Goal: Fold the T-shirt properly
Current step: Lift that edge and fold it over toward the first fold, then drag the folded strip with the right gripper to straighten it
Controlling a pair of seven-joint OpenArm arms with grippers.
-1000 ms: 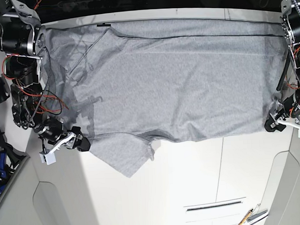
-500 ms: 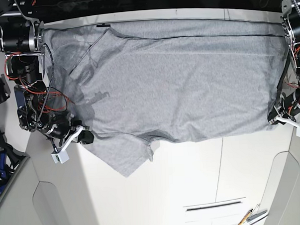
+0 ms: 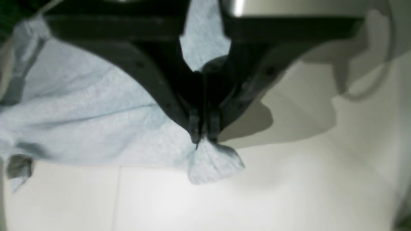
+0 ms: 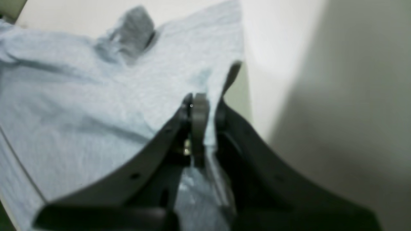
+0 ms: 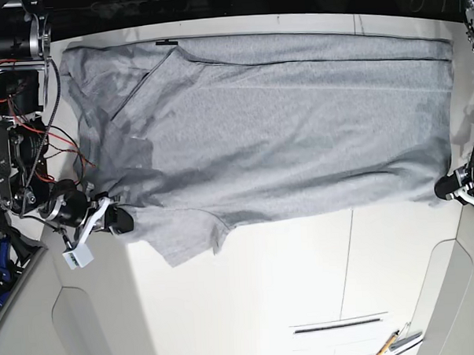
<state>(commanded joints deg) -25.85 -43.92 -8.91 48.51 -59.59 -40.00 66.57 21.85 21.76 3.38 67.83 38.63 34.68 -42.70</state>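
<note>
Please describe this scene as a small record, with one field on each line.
shirt: grey, partly folded, spread across the table
left gripper: jaws shut on the shirt's near edge
right gripper: jaws shut on the shirt, near a sleeve
near right corner of table: pens
lettering: none visible

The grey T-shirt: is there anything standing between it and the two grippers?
Nothing visible: the left gripper and the right gripper each pinch the grey T-shirt directly.

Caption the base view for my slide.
Two grippers, left and right, pinch a grey T-shirt by its edge.
</note>
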